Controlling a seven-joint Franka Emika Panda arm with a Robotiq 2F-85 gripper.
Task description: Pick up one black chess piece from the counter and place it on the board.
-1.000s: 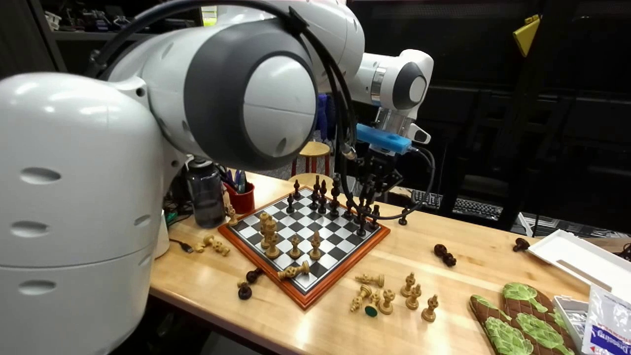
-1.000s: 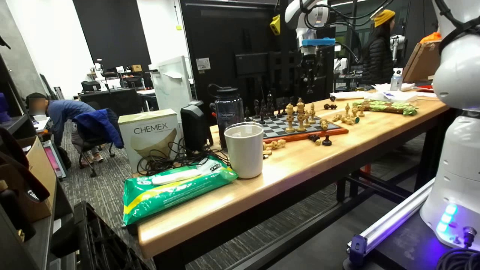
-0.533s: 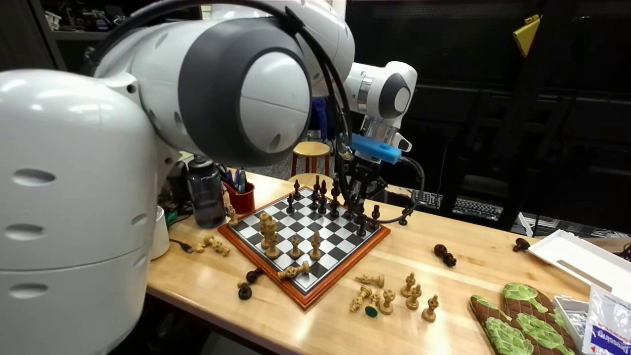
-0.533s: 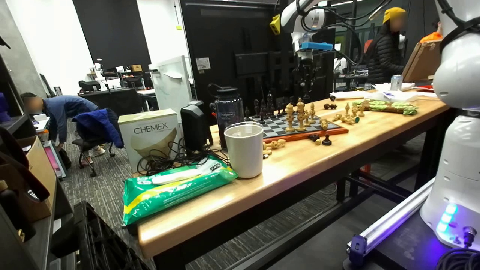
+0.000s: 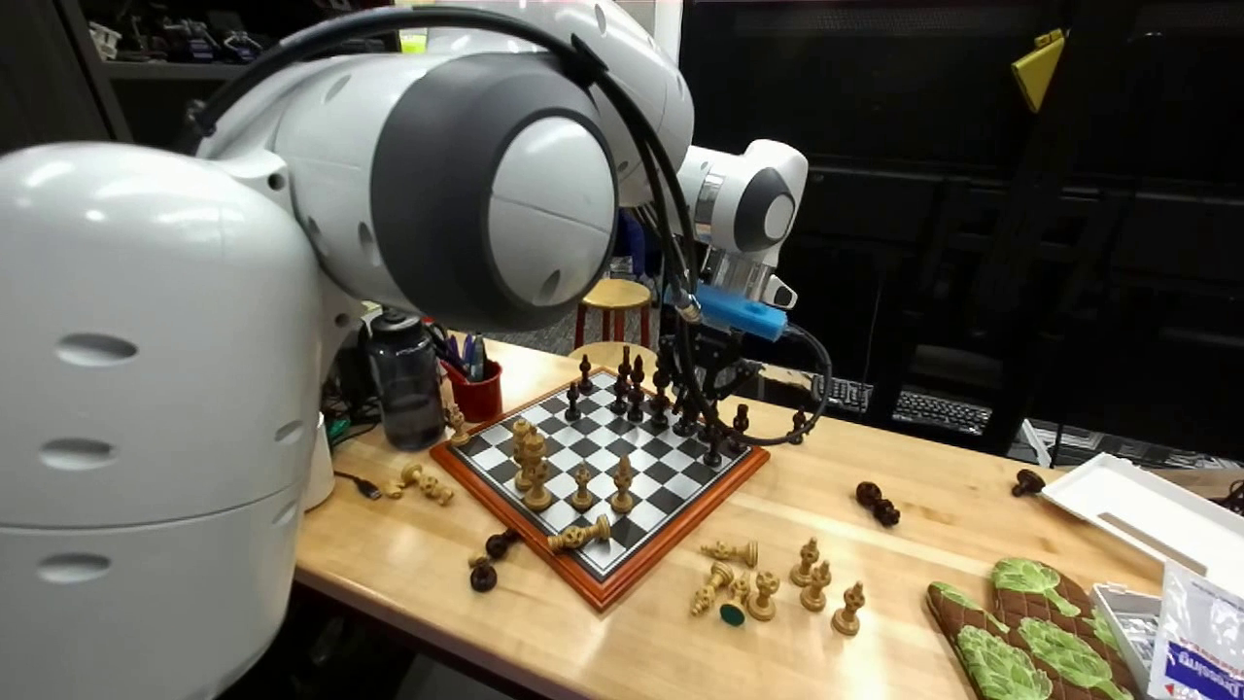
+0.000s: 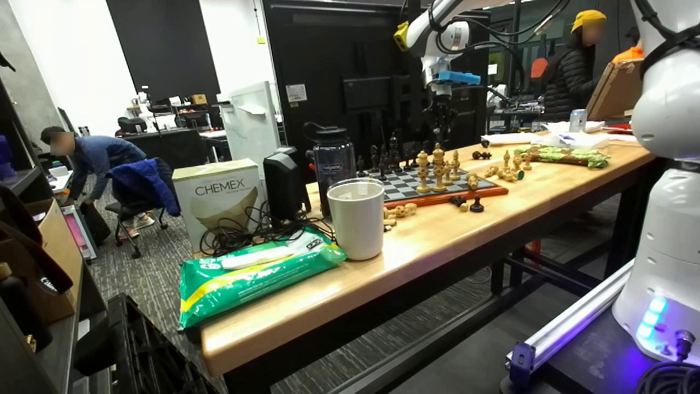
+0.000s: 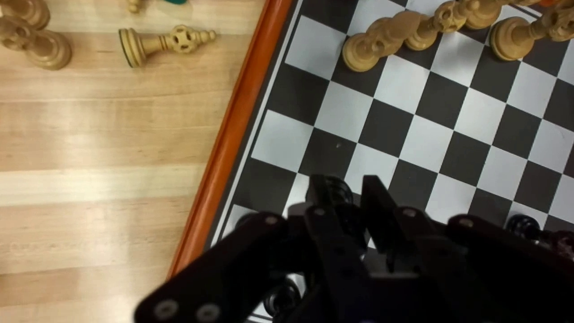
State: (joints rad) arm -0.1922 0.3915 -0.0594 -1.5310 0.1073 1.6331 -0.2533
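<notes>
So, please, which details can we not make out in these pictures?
Wrist view: whether the gripper grips a dark chess piece; the fingers partly cover it.
Wrist view: part of a pale chess piece, cut off by the top left corner.
In an exterior view: part of the packet, cut off by the right edge.

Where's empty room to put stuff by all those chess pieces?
Bare wood shows on the counter between the board and a fallen dark piece. The board's middle squares are bare. Crowded: dark pieces around the gripper, cream pieces beside the board.
</notes>
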